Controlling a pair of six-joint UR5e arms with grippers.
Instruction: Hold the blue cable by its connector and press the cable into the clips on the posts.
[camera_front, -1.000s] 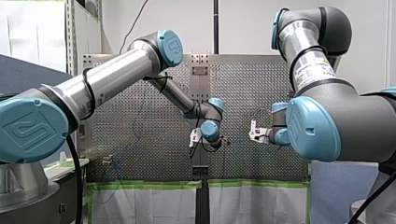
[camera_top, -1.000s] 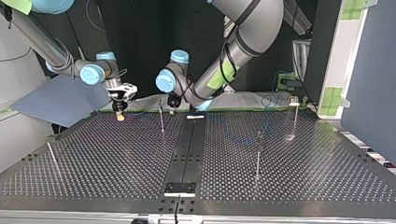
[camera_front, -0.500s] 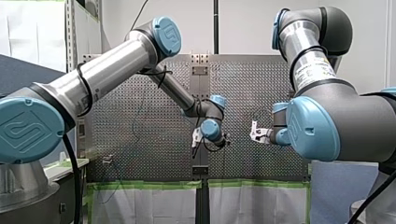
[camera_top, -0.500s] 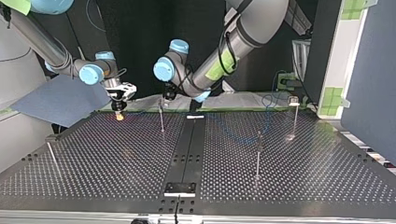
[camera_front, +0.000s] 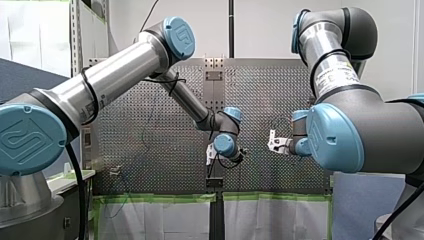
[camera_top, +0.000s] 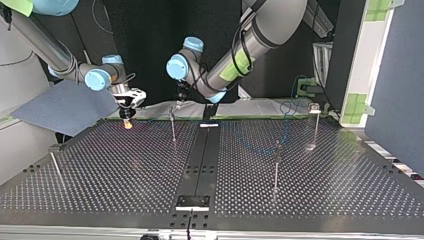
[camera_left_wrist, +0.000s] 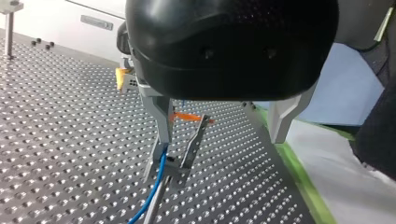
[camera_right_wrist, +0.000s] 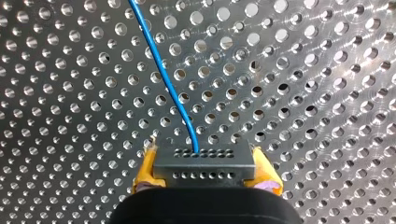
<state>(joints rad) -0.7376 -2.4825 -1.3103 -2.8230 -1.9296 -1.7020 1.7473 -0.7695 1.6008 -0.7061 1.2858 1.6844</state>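
1. The perforated metal worktop (camera_top: 100, 180) fills the top view, with a dark strip (camera_top: 200, 160) down its middle.
2. The left arm (camera_top: 260, 30) comes in from the top view's right and is bent toward the middle of the far edge. The right arm (camera_top: 45, 42) comes in from the top view's left.
3. Four thin posts are set upright on the worktop. One (camera_top: 173, 127) stands near the far edge just left of the dark strip, two (camera_top: 276, 167) (camera_top: 315, 125) stand at the right, and one (camera_top: 54, 167) stands at the left.
4. The left end effector (camera_left_wrist: 222, 135) is held just above the far post. Its metal fingers (camera_left_wrist: 161, 112) are spread wide apart. The right end effector (camera_right_wrist: 205, 173) is held low over the worktop, well apart from the left one. Its yellow pads (camera_right_wrist: 145, 172) are pressed together on the connector.
5. The blue cable (camera_right_wrist: 168, 79) is seen leaving the connector's face and running out over the perforated surface. In the left wrist view the blue cable (camera_left_wrist: 152, 198) is seen running up alongside the post into the clip, just beside the tip of one spread finger. Whether that finger touches it cannot be told.
6. The connector (camera_right_wrist: 205, 161), a dark grey block with rows of small holes, is pinched between the yellow pads.
7. The clip (camera_left_wrist: 175, 163), a small forked metal piece, is carried on top of the far post, with the cable lying in its fork.
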